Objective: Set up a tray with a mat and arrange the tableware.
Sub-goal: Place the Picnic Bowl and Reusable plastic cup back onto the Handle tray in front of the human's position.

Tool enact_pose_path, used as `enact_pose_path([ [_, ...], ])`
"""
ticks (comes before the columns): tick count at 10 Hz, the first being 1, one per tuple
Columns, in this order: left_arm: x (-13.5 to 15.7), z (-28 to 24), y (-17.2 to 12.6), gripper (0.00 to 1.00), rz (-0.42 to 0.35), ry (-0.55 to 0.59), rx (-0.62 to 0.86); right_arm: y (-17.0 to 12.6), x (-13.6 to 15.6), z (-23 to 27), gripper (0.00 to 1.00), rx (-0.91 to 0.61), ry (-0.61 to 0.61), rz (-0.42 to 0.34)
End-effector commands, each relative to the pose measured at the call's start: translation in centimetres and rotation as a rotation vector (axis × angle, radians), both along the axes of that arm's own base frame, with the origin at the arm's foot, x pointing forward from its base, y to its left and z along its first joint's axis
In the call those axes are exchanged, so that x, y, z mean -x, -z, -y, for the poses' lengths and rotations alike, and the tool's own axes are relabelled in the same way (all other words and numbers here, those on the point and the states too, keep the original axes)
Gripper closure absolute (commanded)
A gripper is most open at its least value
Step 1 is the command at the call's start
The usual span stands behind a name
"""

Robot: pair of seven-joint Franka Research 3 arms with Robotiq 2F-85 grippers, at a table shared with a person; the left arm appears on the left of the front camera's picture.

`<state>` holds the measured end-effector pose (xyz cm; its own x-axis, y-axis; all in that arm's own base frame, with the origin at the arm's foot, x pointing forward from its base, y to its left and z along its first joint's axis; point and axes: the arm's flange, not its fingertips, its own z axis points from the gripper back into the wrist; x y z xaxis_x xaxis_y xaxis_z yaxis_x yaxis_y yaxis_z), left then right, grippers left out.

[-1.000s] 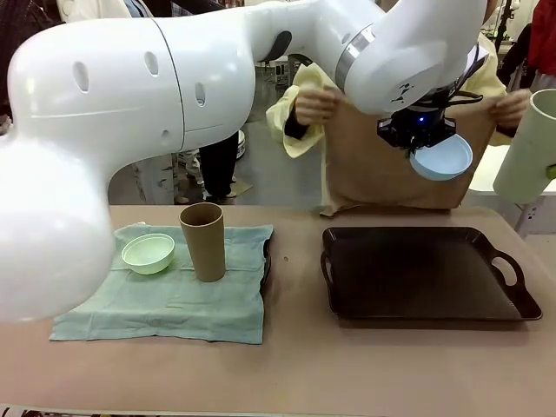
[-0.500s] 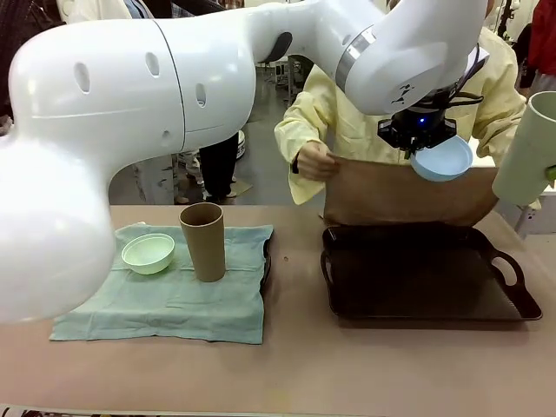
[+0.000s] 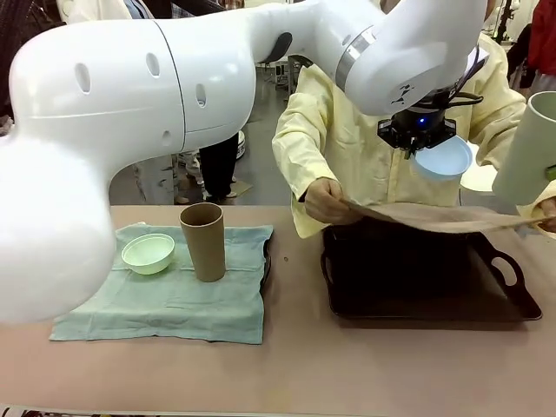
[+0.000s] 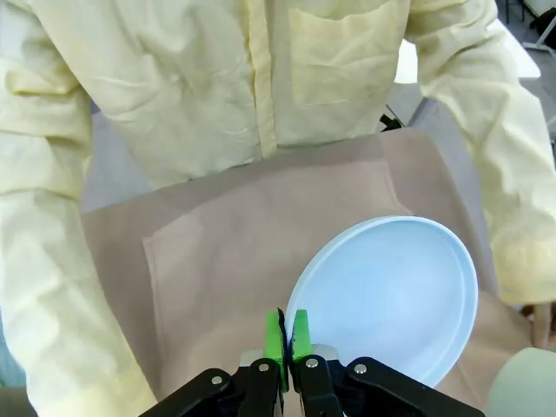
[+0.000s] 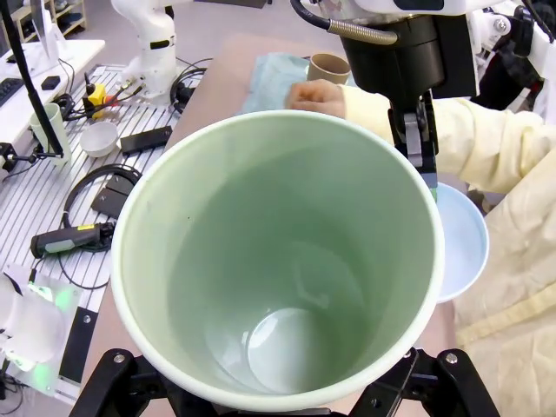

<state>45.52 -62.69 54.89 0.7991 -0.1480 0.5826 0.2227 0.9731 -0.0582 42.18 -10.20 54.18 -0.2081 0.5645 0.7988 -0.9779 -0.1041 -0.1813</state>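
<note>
From the front, the person's hands (image 3: 326,200) are spreading the brown mat (image 3: 434,217) flat just above the dark tray (image 3: 508,274), which is sitting on the tabletop (image 3: 347,365). The left pincer (image 3: 420,143) is hanging above the tray's far side, pinching the rim of the light blue bowl (image 3: 441,159). The sage green tumbler (image 3: 530,148) is waiting tilted above the tray's right end. Left of the tray, the mint bowl (image 3: 148,253) and brown tumbler (image 3: 203,241) are standing on a green cloth (image 3: 174,300).

In the left wrist view, that pincer (image 4: 284,337) is clamping shut on the blue bowl's (image 4: 387,295) edge, with the mat (image 4: 226,261) lying directly beneath.

In the right wrist view, the right pincer is gripping the sage tumbler (image 5: 278,261) with its jaws spread wide around it, mouth facing the camera, the blue bowl (image 5: 460,239) just beside.
</note>
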Motion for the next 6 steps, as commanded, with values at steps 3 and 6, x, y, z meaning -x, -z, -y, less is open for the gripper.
enact_pose_path([
  [3, -0.17, -0.17, -0.27, 1.00, -0.010, 0.017, 0.013, -0.07, -0.04, -0.07, 1.00, 0.001, -0.003, 0.005],
  [6, -0.17, -0.17, -0.27, 1.00, -0.010, 0.017, 0.013, -0.07, -0.04, -0.07, 1.00, 0.001, -0.003, 0.005],
])
